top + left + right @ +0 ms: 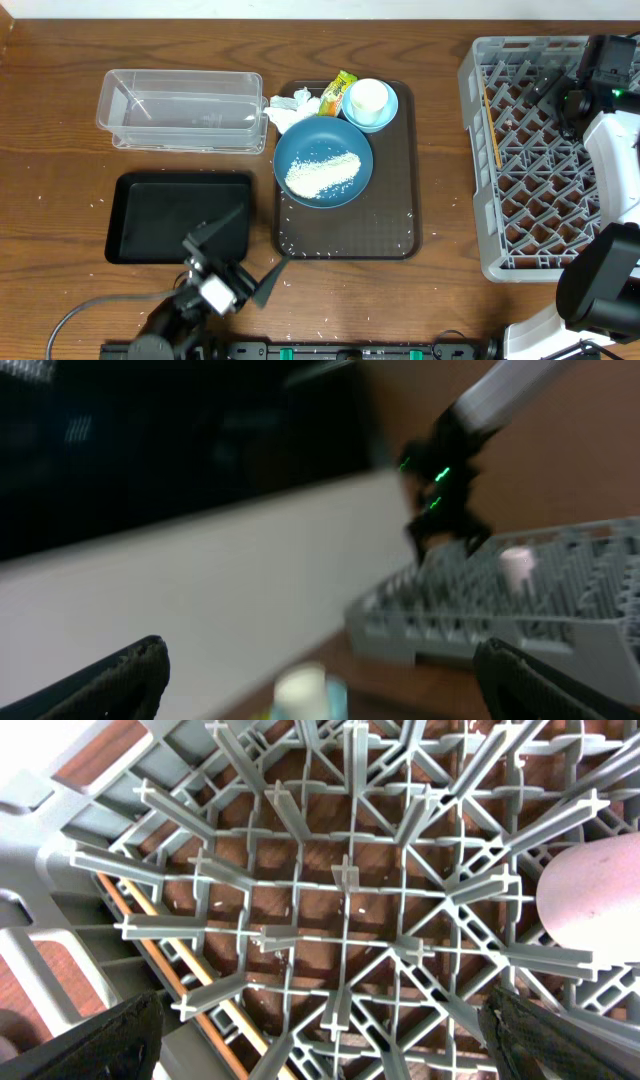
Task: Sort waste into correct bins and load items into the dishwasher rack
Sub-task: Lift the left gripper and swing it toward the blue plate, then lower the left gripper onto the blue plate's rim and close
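Observation:
A dark blue plate [322, 162] with white rice [322, 175] lies on the brown tray [395, 200]. Behind it a white cup [368, 96] stands in a light blue bowl [384, 115], with a yellow-green wrapper [338, 90] and a white tissue [292, 108] beside them. The clear tub [180, 108] and the black tray [170, 215] are at the left. Chopsticks [492, 125] lie in the grey rack [530, 170]. A pink cup [590, 900] sits in the rack. My left gripper [245, 262] is open and empty, low by the front edge. My right gripper [340, 1035] is open and empty above the rack's pegs.
Loose rice grains are scattered on the brown tray's front part [345, 245] and on the table around it. The right arm [605, 80] reaches over the rack's far right corner. The left wrist view is blurred and shows the rack [520, 610] in the distance.

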`<state>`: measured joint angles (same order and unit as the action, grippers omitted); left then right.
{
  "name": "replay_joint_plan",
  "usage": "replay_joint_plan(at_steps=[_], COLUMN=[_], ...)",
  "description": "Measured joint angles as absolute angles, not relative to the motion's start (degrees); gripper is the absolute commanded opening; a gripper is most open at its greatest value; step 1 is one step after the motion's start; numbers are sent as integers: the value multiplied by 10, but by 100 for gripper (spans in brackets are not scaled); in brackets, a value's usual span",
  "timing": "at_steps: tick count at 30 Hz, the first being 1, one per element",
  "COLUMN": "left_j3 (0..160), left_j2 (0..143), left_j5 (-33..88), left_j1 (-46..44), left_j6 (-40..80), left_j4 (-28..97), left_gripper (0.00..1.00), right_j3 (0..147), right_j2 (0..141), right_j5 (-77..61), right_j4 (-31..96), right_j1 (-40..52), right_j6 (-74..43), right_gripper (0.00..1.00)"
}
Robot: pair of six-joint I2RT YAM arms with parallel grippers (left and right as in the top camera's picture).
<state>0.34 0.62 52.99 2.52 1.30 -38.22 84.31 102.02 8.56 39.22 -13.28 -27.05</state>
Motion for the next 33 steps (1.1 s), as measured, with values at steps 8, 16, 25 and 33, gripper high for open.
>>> replay_joint_plan(at_steps=[8,16,25,33], left_j3=[4,160,401,412], left_j2=[12,162,384,482], left_j5=[470,307,363,392], left_j1=[25,25,25,22], left_j6=[20,24,32,105], left_j4=[-429,-181,8,9], left_gripper=[99,100,100,100], right_j3=[843,843,843,843], right_j2=[1020,1020,1020,1020], right_j5=[86,86,85,85], right_j4=[392,392,392,392], right_j1=[-133,-133,-133,-133], right_j6=[-270,-271,-272,-272], right_gripper=[99,99,99,99])
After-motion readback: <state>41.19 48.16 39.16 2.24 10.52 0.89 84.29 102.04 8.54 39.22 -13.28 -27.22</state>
